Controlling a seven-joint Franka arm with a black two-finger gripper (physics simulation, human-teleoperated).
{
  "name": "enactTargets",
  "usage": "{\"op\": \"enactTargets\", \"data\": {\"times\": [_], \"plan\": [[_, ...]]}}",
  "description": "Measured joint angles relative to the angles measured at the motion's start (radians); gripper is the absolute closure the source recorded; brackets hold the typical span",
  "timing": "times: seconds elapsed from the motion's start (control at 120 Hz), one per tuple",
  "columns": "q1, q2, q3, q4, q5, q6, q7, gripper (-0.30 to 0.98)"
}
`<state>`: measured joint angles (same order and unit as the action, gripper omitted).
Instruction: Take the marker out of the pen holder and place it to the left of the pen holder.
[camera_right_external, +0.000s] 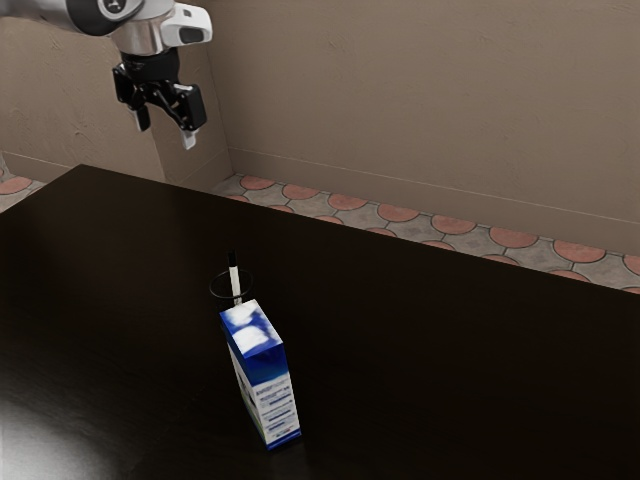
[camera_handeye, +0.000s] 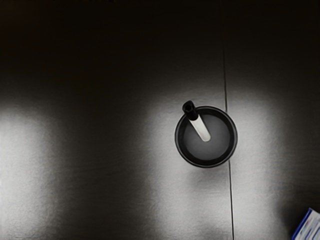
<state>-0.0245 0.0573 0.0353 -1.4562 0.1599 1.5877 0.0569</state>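
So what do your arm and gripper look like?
My arm is rounded, white and silvery grey, with a dark round cap that has a light marking. My gripper is black, chunky and two-fingered, with a pale fingertip.

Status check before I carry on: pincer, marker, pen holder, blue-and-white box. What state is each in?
Pincer: open, nothing between its fingers, raised above the table.
Marker: inside the pen holder, leaning on its rim, black end up.
Pen holder: upright, marker in it.
Blue-and-white box: standing upright.
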Motion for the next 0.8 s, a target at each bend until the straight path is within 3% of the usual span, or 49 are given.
{"op": "enactTargets", "data": {"times": [0.367, 0.517, 0.8], "plan": [[-0.013, 0.004, -0.003, -0.031, -0.027, -0.026, 0.011, 0.0], [-0.029, 0.124, 0.002, -0.184, -0.036, -0.053, 0.012, 0.0], [0.095, 0.292, 0.003, -0.164, -0.107, 0.007, -0.003, 0.0]]}}
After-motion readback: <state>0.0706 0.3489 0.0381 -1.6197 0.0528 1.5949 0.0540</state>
